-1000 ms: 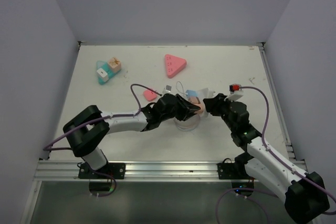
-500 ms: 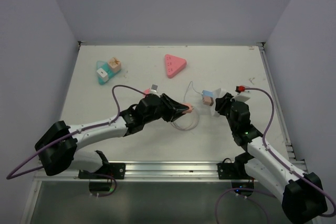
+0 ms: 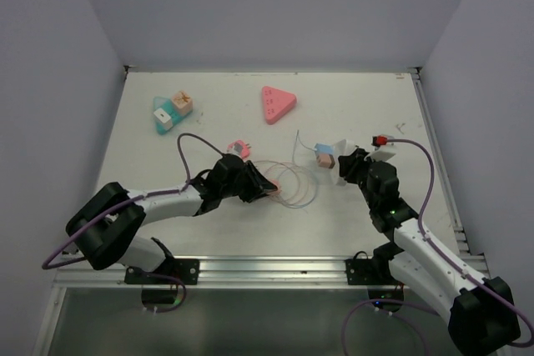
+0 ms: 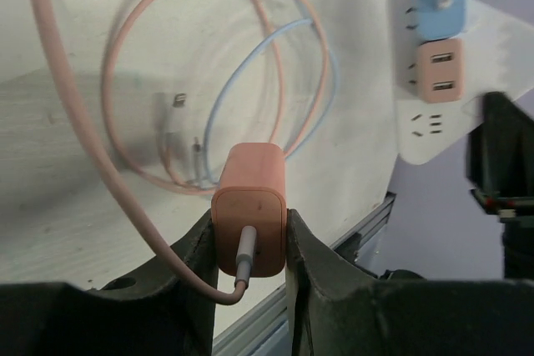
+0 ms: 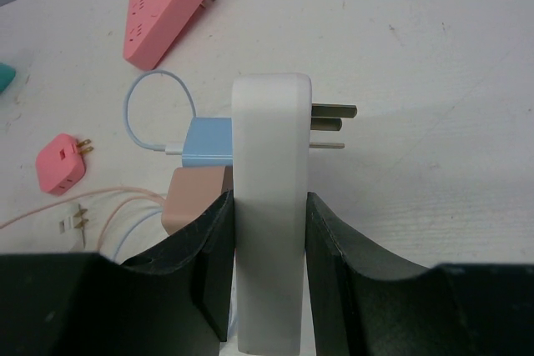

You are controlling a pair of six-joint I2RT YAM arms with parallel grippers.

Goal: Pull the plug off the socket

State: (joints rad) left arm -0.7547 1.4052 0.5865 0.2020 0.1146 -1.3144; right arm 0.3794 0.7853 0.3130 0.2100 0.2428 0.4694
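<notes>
Left wrist view: my left pincer point(image 4: 250, 229) is clamped on the salmon plug point(image 4: 250, 174), which is out of the white socket point(image 5: 269, 122) and well apart from it. My right pincer point(image 5: 267, 210) squeezes that socket's sides, with a blue plug point(image 5: 207, 141) and a tan plug point(image 5: 192, 199) seated in it.

Left end effector point(image 3: 267, 187) clamps a pink plug point(image 3: 273, 189), apart from the white socket point(image 3: 343, 147) clamped by the right end effector point(image 3: 344, 163). Cable loops point(image 3: 294, 186) lie between them on the worktop point(image 3: 367, 106).
</notes>
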